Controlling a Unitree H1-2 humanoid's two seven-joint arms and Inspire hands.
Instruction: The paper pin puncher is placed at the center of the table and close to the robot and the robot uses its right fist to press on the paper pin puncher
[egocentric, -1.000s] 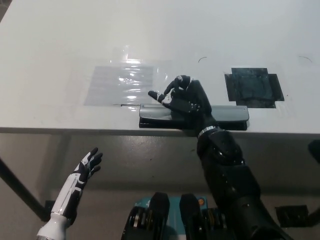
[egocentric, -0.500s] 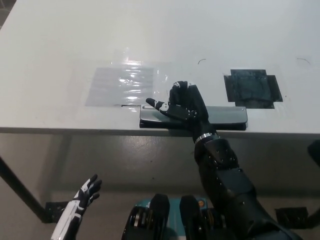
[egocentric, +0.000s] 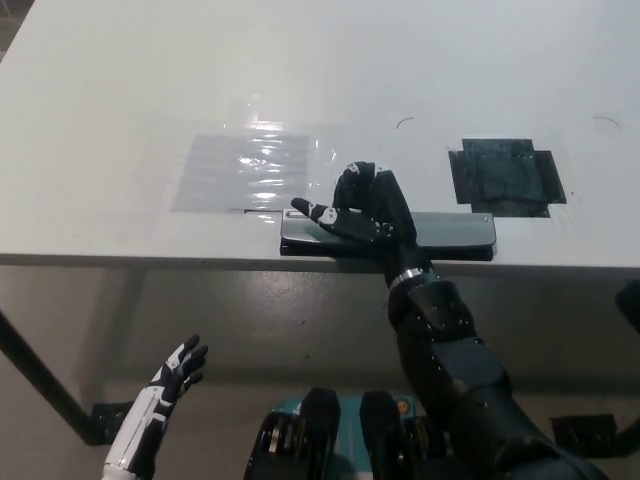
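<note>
One long object matters: the paper pin puncher (egocentric: 440, 232), long axis 9-to-3, lying along the near edge of the table (egocentric: 120, 90), about centre. Black right hand (egocentric: 368, 210) sits over its left half, loosely curled with some digits still spread, not a tight fist, gripping nothing; contact looks likely but uncertain. Press direction: straight down. White left hand (egocentric: 172, 378), below the table at 7 o'clock, open and empty, well apart.

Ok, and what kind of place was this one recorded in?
Probably a lab or test workspace rather than a home or office. A bare white table carries taped patches, a clear film patch and a black tape patch, and only a paper pin puncher under the right hand. The left hand hangs below the table edge.
</note>
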